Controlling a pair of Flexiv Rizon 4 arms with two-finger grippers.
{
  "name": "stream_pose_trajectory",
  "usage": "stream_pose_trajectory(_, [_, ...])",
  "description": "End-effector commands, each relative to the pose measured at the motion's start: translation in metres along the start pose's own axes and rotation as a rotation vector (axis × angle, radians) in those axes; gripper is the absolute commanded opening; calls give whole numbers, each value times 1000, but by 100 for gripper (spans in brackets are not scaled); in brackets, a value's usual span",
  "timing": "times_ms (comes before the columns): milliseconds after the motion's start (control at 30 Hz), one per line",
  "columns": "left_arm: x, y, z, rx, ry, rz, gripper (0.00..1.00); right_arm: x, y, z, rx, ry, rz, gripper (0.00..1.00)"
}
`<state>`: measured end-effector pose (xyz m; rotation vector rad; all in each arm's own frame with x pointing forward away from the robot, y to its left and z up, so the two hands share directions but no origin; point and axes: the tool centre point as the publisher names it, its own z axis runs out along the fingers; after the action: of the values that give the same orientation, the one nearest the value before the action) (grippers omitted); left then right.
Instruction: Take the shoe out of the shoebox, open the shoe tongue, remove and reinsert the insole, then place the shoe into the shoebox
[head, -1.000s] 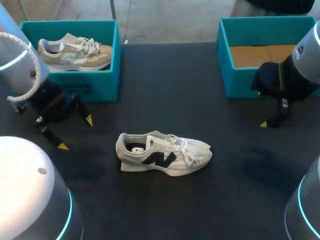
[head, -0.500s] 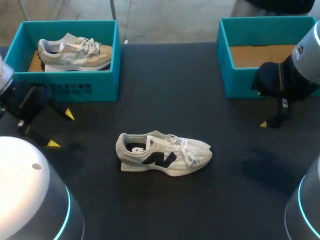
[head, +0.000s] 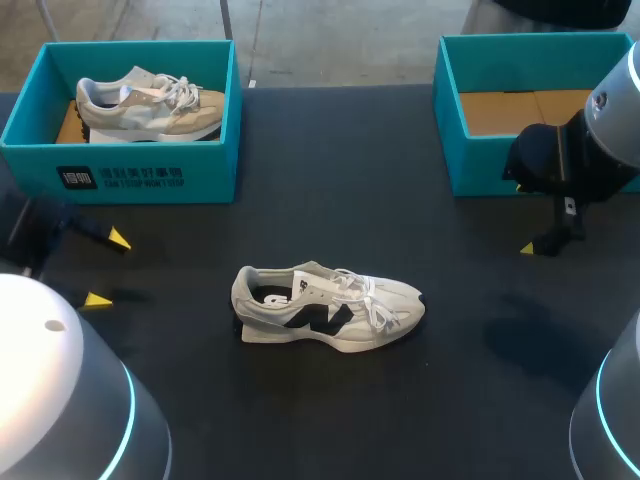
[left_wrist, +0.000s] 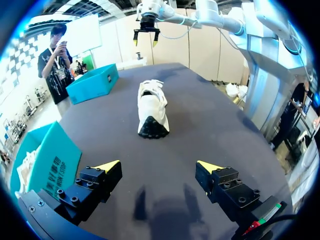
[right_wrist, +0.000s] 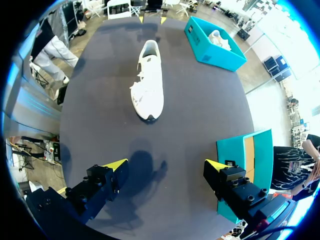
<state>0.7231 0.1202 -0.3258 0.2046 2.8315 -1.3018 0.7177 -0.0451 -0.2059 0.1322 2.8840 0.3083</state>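
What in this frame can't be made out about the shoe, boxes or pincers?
- Shoe: whether its insole is seated. The head view shows only a dark opening, and it is too small in the wrist views.
- Right shoebox: in the head view the right arm hides its near corner.
- Left pincer: in the head view its body is partly cut off by the edge.

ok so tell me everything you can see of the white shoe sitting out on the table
The white shoe is a low sneaker with a dark side logo, white laces, pale sole and a dark insole showing in its opening. It stands upright on its sole in the middle of the black table, heel toward the left gripper, toe toward the right gripper. Only the table touches it; both grippers hang open, well clear.
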Motion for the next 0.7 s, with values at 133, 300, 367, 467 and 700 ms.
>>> stream_pose_trajectory(133, [1,16,16,130,-32,2,100,0,0,1,2,-1,0,100])
stream_pose_trajectory(300, [1,19,31,173,-42,-20,100,0,0,1,2,-1,0,100])
stream_pose_trajectory(367, [0,18,38,188,-42,-31,100,0,0,1,2,-1,0,100])
stream_pose_trajectory(467, [-1,17,47,197,-52,-49,100,0,0,1,2,-1,0,100])
stream_pose_trajectory(700, [-7,8,71,218,-44,-55,100,0,0,1,2,-1,0,100])
